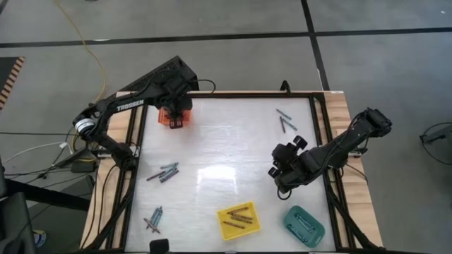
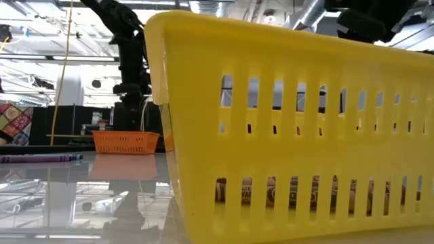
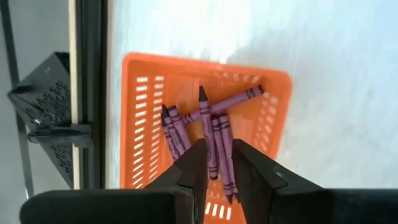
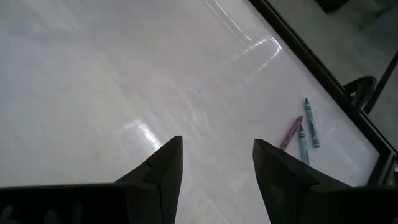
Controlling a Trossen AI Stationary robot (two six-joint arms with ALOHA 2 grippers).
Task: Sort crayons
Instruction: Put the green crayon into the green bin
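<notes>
Grey concrete floor (image 1: 233,17) crossed by dark seams, yellow cable (image 1: 86,49) trailing — bright ceiling lights beyond

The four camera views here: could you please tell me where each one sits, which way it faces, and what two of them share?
High view: overhead, looking straight down on the white table; both dark arms show.
Low view: at tabletop height, behind the slotted yellow plastic tray; the left arm shows.
Left wrist view: above the slotted orange plastic tray of purple crayons; left gripper open.
Right wrist view: over bare tabletop; right gripper open.
Shared: the orange tray shows in the high, low and left wrist views.
</notes>
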